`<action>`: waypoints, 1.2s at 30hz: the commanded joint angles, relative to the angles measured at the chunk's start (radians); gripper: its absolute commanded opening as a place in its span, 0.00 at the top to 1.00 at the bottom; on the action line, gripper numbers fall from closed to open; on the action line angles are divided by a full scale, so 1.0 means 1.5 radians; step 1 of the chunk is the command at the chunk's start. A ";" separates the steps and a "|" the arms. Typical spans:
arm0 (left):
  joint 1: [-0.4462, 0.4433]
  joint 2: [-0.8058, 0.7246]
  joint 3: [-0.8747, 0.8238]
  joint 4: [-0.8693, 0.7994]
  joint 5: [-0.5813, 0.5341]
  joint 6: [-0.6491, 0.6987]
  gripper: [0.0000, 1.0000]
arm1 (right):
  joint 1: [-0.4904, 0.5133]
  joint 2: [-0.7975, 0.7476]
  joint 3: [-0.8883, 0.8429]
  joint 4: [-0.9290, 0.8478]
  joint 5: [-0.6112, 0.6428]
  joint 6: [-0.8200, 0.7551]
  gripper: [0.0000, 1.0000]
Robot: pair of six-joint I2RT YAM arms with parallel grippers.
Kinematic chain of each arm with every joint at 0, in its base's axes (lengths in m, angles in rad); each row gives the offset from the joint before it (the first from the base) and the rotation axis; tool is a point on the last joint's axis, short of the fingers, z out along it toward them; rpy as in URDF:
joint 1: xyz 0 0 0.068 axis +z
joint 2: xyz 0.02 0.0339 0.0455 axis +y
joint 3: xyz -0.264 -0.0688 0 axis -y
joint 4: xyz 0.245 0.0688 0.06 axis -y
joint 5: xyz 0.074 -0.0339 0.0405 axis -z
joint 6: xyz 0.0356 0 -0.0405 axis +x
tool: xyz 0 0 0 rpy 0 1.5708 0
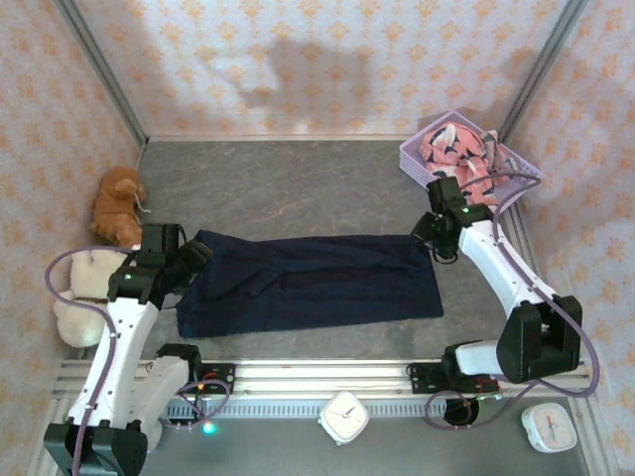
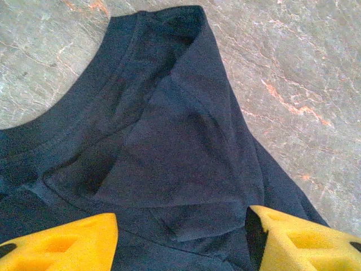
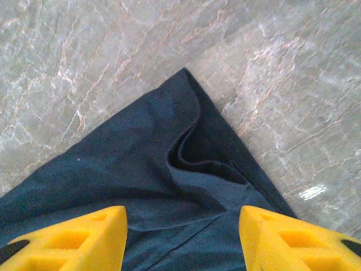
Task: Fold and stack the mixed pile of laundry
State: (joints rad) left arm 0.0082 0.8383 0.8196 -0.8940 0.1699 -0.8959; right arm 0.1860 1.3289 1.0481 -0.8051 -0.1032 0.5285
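Observation:
A large dark navy garment (image 1: 308,283) lies as a long folded band across the middle of the table. My left gripper (image 1: 190,260) hovers over its left end. In the left wrist view the left gripper (image 2: 180,243) is open, its yellow fingertips (image 2: 67,243) apart over the navy collar area (image 2: 169,141), gripping nothing. My right gripper (image 1: 435,244) is over the garment's far right corner. In the right wrist view the right gripper (image 3: 181,240) is open too, above the navy corner (image 3: 186,141), which has a small raised fold. The salmon-pink shark-print garment (image 1: 456,149) lies bunched in the basket.
The lavender lattice basket (image 1: 409,159) stands at the back right. A brown plush toy (image 1: 119,203) and a cream one (image 1: 84,288) sit along the left wall. Two white timers (image 1: 344,416) (image 1: 549,426) rest by the front rail (image 1: 327,375).

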 commanded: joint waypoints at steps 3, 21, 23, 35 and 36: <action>-0.003 0.099 0.041 0.071 -0.043 0.022 0.38 | -0.003 0.065 0.039 0.015 0.052 -0.031 0.48; -0.003 0.428 0.060 0.225 -0.053 0.101 0.43 | -0.006 0.333 0.113 0.077 0.092 -0.041 0.48; -0.003 0.454 0.064 0.230 -0.055 0.109 0.42 | -0.006 0.350 0.117 0.091 0.069 -0.041 0.54; 0.000 0.614 0.112 0.156 -0.109 0.133 0.70 | -0.044 0.378 0.234 0.124 0.072 -0.068 1.00; 0.000 0.618 0.115 0.153 -0.111 0.135 0.70 | -0.050 0.392 0.243 0.132 0.068 -0.067 1.00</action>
State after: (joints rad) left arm 0.0063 1.7134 0.9951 -0.5922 0.0696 -0.7223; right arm 0.1459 1.8809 1.3670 -0.6479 -0.0330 0.4404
